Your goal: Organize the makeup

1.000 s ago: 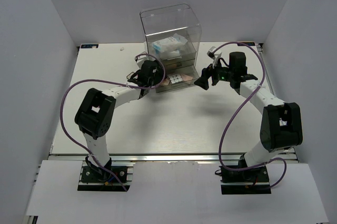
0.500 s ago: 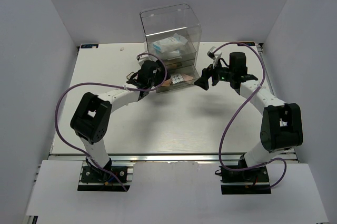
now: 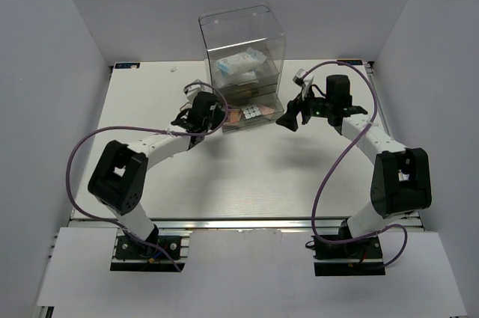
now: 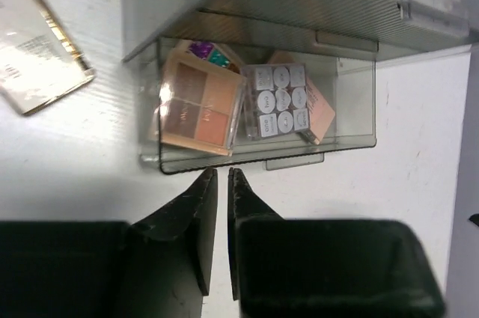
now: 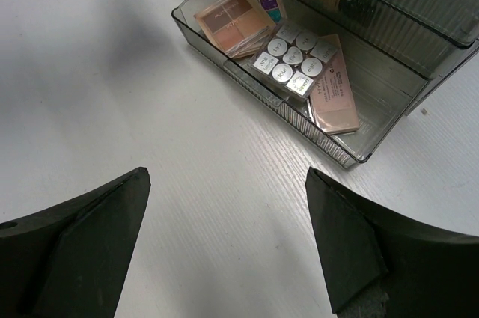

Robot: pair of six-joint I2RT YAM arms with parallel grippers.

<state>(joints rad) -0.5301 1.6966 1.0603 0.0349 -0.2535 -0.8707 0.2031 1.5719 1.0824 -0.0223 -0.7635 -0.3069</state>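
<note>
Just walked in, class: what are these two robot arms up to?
The bottom drawer of a clear box stands pulled out, holding a peach palette, a white-grid palette and a pink palette. The left pincer is shut and empty just in front of the drawer; the right pincer hovers open nearby, holding nothing.

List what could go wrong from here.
1. The left jaws, shut, sit left of the drawer's handle tab; a push there might skew the drawer.
2. The grid palette lies tilted on the pink one; it could catch on the shelf above.
3. A flat case lies outside on the table; closing now would leave it out.
</note>
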